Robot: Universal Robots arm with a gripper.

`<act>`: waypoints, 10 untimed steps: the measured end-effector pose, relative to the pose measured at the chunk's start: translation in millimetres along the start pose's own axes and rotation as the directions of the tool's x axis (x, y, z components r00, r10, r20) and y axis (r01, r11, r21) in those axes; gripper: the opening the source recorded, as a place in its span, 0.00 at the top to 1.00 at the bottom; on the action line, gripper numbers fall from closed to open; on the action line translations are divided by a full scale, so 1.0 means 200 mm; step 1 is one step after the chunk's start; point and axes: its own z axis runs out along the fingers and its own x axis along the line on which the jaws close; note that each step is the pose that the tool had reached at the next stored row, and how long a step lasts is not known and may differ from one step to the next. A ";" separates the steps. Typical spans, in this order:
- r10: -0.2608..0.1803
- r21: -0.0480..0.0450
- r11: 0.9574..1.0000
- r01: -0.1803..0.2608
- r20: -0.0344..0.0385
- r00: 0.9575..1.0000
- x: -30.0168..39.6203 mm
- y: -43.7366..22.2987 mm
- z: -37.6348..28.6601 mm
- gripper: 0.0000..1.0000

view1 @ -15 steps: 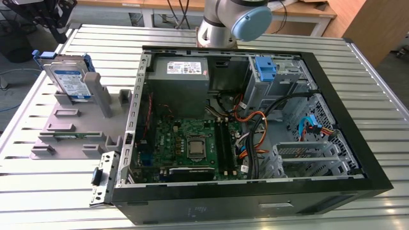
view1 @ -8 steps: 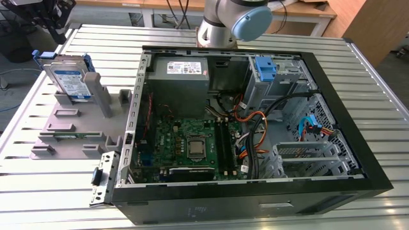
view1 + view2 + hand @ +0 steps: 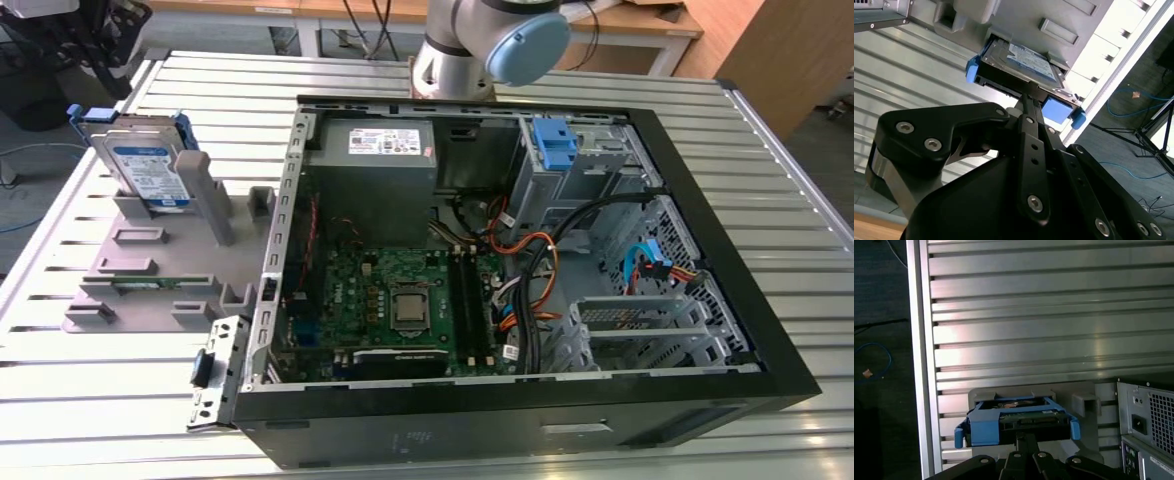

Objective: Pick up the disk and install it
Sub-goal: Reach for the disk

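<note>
Well, at ten o'clock in the exterior view the disk stands on edge in a slot of the grey holder, label outward, and nothing touches it. In both wrist views my claw points straight at its narrow edge, between the blue side rails. The fingertips look pressed together with nothing between them, and from the exterior view I judge the claw is only a short gap above and behind the disk's top edge. At twelve o'clock sits my arm, behind the open computer case. Inside the case, the grey power supply lies toward eleven o'clock, the motherboard toward seven, the upright blue latch toward one, and a tangle of cables runs across the middle toward three. As for trouble, I think a claw arriving with its tips together would butt the disk's edge and rock it in the slot instead of straddling it. A crooked pull could wedge the rails against the holder's walls. A shallow hold on that thin edge might let the metal slip. Inside the case, the loose cables by the latch could catch a rail or block the bay.
</note>
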 end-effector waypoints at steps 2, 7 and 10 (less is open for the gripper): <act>0.000 0.001 1.000 0.000 0.000 1.000 0.000 -0.021 0.004 0.89; -0.019 0.000 1.000 0.019 0.000 1.000 0.001 -0.053 0.023 0.89; -0.038 0.000 0.999 0.038 -0.001 0.999 0.002 -0.054 0.028 0.89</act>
